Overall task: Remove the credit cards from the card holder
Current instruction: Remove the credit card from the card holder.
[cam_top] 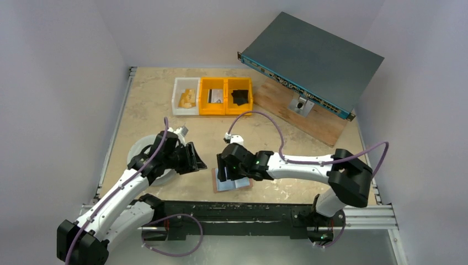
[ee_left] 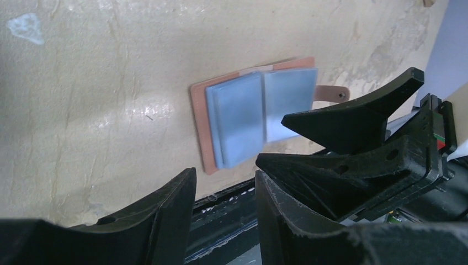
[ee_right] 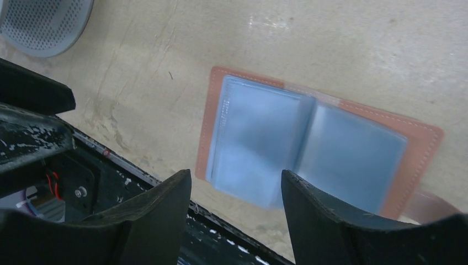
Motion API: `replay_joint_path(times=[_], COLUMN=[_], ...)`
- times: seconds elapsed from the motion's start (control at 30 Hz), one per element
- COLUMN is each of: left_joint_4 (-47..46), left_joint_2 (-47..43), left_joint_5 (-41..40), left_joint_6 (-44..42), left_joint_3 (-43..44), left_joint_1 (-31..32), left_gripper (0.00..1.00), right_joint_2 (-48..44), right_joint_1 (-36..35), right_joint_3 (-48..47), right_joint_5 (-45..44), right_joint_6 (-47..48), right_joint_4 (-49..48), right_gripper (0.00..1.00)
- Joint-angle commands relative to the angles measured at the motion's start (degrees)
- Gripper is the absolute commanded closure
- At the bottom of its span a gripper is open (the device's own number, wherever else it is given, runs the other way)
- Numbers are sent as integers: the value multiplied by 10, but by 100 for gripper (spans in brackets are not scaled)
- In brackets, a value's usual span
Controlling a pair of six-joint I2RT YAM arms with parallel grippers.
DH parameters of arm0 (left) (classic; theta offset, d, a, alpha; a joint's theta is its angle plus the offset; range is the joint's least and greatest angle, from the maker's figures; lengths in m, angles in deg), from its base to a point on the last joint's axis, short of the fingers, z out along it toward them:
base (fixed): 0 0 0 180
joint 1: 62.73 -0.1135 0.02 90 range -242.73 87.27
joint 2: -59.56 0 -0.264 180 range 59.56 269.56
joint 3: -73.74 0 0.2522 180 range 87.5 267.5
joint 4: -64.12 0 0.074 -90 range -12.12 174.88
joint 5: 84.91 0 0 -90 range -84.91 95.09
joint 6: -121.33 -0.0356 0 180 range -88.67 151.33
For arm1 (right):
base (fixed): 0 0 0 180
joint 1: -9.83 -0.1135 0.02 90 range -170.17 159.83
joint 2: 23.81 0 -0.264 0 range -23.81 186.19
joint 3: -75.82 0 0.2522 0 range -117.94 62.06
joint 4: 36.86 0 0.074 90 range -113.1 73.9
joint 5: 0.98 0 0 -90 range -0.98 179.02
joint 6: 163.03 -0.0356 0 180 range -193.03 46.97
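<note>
"Where is the card holder point(cam_top: 234, 185) at this moment?"

"It lies opened flat on the table point(cam_top: 149, 105), near the front edge, between the two arms. The pale blue inner faces look upward, and the small snap tab point(ee_left: 331, 94) sticks out at one short side."

"And the credit cards?"

"I cannot tell them apart from the pale blue pages."

"What is the right gripper point(cam_top: 227, 168) doing?"

"It hangs directly over the holder. Its jaws stand apart and there is nothing between them. One fingertip is over the half without the tab, but I cannot tell whether it touches."

"And the left gripper point(cam_top: 193, 157)?"

"It is just beside the holder, on its left and not over it. Its jaws are also apart and empty. A round grey perforated thing point(cam_top: 144, 154) is near it."
</note>
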Motion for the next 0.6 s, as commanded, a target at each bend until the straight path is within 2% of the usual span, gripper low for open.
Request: replay_joint_path(times=[0.0,0.4,0.57], left_joint_4=[6,-7,-16], left_joint_2=[-6,27,46], left_joint_5=[-21,-15,1], left_joint_6=[-5,-15,-17], left_joint_3=[-11,-11,-10], left_joint_1=[-3,-3,-3], left_gripper=[57,59,61], right_joint_2=[40,117,133], right_joint_1=[-9,-14,-14], right_joint_3=[-42,-63,-55], right_joint_5=[-33,-36,-30], right_joint_6=[-10,2,-7], right_joint_4=[-6,5,8], right_gripper=[40,42,49])
